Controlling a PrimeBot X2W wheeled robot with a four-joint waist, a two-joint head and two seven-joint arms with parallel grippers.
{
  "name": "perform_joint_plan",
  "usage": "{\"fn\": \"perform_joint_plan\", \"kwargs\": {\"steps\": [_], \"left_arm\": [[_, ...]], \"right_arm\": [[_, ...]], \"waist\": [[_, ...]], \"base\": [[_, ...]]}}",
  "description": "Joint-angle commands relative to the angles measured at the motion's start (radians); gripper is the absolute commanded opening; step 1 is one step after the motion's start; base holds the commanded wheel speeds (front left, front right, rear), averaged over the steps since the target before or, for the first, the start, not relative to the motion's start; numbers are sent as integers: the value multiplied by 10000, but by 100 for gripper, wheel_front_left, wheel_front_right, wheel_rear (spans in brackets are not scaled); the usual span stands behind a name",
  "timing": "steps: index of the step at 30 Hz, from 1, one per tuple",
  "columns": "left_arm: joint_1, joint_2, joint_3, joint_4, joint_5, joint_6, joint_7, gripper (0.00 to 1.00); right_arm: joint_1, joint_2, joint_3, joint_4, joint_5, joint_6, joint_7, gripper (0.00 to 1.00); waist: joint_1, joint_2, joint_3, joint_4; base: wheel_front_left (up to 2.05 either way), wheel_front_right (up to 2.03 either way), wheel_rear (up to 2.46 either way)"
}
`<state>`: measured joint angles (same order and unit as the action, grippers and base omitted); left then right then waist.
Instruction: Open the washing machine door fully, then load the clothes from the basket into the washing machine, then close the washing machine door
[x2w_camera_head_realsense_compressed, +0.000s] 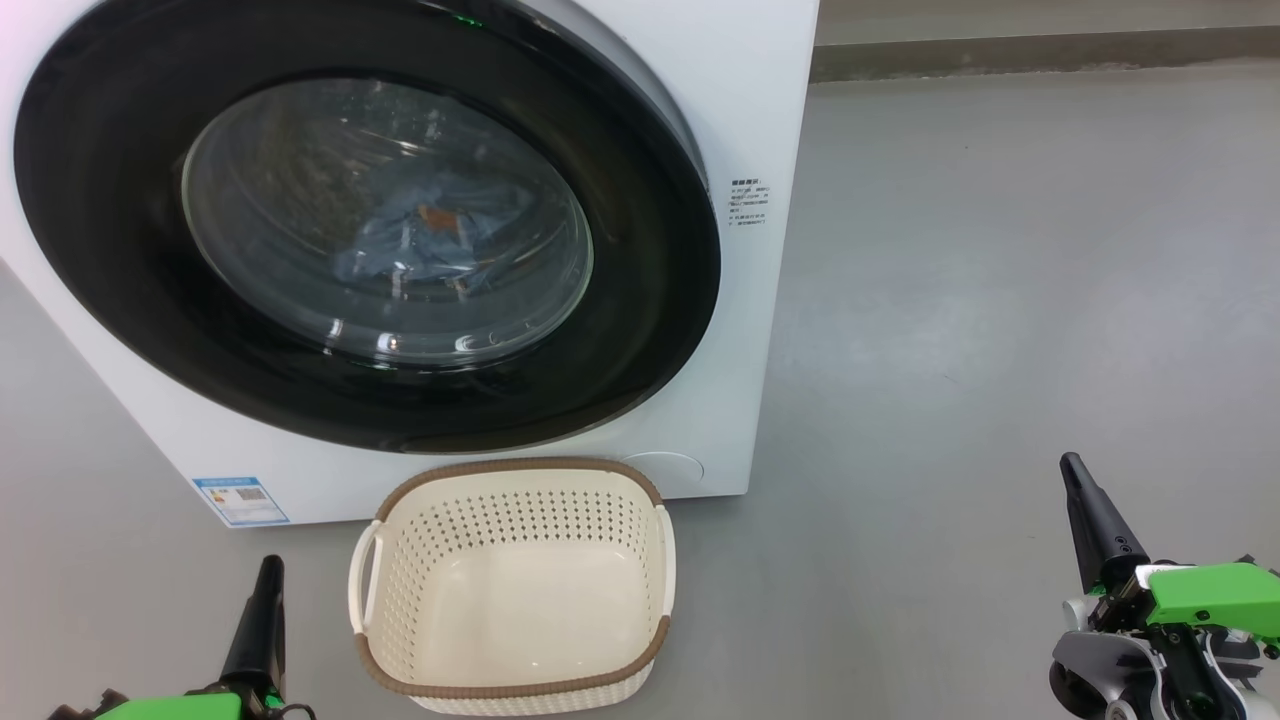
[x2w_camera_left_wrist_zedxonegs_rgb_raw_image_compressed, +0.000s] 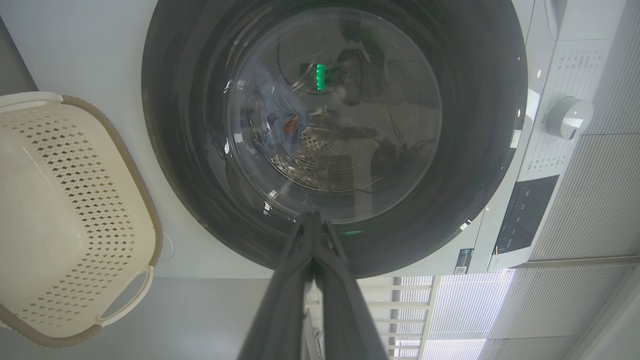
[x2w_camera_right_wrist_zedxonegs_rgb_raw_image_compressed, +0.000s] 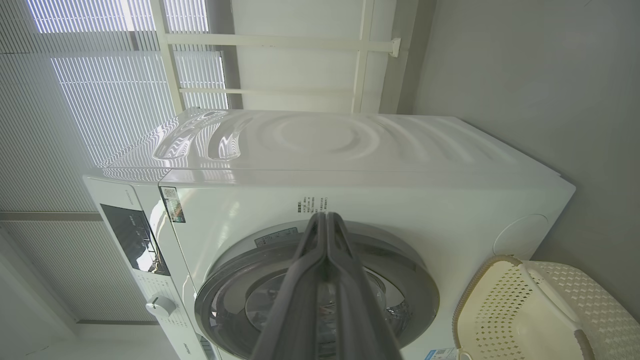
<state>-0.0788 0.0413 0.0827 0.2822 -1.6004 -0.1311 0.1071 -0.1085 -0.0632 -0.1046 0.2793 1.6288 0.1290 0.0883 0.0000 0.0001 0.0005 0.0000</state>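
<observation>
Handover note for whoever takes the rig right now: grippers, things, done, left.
Left gripper: shut, empty, low beside the basket.
Right gripper: shut, empty, over bare floor to the right.
Clothes: inside the drum, seen through the glass.
Basket: empty, on the floor before the washing machine.
Done: clothes loaded; washing machine door looks closed.
Left: probably nothing; confirm the latch.
</observation>
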Motion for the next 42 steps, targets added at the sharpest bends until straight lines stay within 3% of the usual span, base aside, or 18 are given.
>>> {"fn": "perform_joint_plan", "kwargs": {"steps": [1,42], "left_arm": [[-369,89,330,-295,-66,4,74,0],[-366,89,330,-305,-66,4,74,0]], "right_arm": [[-43,-48,139,-299,-6,17,62,0],[-47,-9,85,-296,-52,17,105,0]], "waist": [[0,-1,0,0],[0,-1,1,0]], "base": [[0,0,0],[0,0,0]]}}
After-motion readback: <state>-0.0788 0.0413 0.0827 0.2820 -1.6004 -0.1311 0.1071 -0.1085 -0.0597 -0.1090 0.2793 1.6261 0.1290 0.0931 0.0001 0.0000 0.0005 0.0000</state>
